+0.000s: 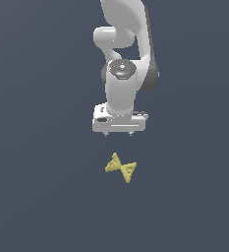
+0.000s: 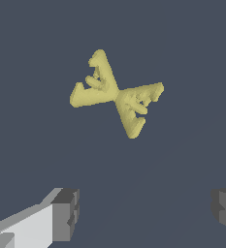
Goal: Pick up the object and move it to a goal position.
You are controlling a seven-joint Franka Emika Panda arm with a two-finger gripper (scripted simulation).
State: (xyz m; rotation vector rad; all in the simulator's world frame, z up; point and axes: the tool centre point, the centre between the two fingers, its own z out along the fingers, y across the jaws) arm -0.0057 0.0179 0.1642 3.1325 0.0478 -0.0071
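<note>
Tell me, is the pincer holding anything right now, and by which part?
Nothing is held. The pincer is open with an empty gap, and the yellow bow-tie object lies apart from it on the floor.

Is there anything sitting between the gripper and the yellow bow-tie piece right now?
Nothing visible does. The gripper hangs open above the yellow bow-tie object, apart from it, with only bare dark floor around. In the wrist view the object lies unobstructed ahead of the spread fingers. No goal marker shows.

Rough, matt yellow on the object point(image 2: 117, 94), lumpy along its lobes. Smooth, faintly glossy white casing on the arm point(image 1: 121, 83). Flat, matt slate-blue surface point(image 1: 37, 197).
</note>
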